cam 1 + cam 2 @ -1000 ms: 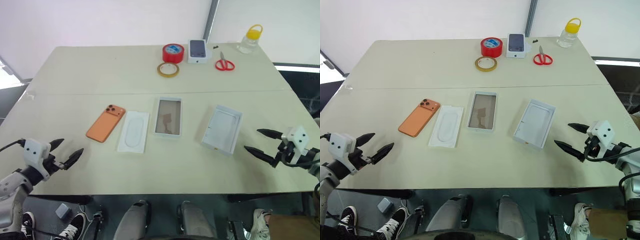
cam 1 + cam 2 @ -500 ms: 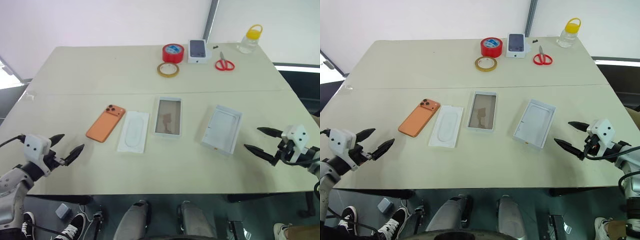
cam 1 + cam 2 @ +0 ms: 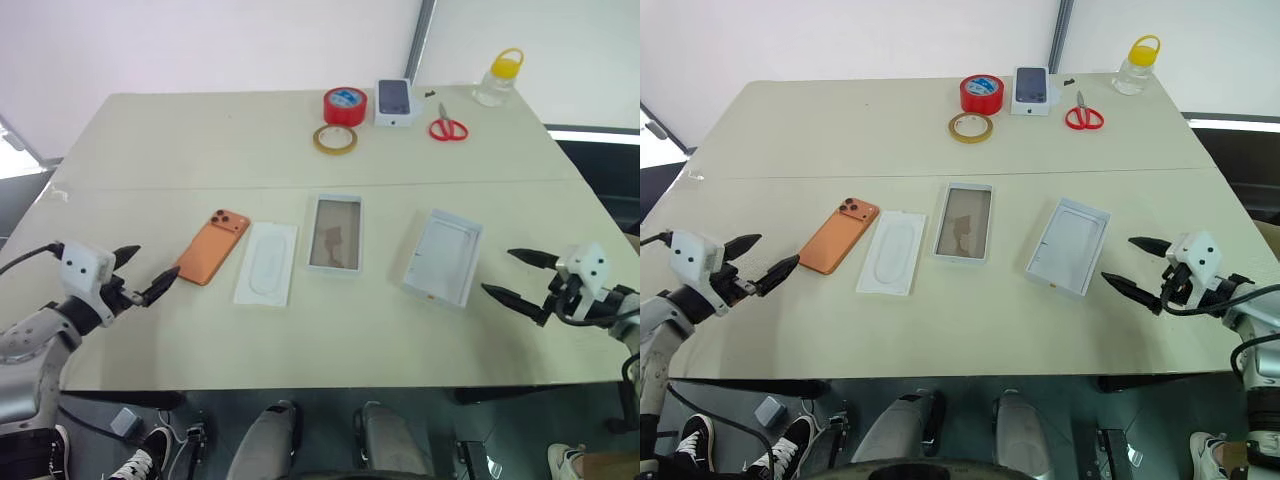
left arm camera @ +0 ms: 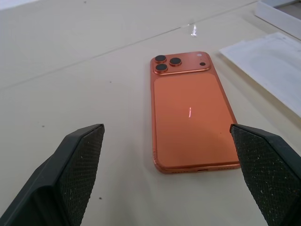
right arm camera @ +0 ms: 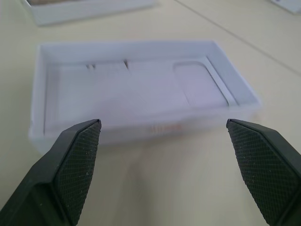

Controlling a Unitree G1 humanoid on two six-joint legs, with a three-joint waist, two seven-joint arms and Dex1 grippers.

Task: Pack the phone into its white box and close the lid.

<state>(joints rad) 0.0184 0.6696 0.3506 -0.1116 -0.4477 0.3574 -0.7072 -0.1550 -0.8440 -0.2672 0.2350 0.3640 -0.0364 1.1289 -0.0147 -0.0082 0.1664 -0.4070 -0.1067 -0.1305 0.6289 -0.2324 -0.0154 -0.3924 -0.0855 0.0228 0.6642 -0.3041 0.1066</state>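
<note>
The orange phone [image 3: 211,247] lies face down left of centre, camera lenses at its far end. My left gripper [image 3: 158,262] is open just short of the phone's near left corner; in the left wrist view the phone [image 4: 190,113] lies between and ahead of the fingers. The white box [image 3: 337,199], with a brownish floor, sits at mid-table. The all-white lid [image 3: 443,257] lies rim-up to its right. My right gripper [image 3: 497,271] is open just right of the lid [image 5: 136,89] and holds nothing.
A flat white insert [image 3: 267,263] lies between phone and box. Along the far edge stand a red tape roll [image 3: 345,104], a tan tape ring [image 3: 336,139], a small box printed with a phone [image 3: 395,101], red scissors [image 3: 449,128] and a yellow-capped bottle [image 3: 499,78].
Both arms have come inward over the table: the left gripper nearer the phone, the right nearer the lid. Both stayed open, and nothing on the table moved.
</note>
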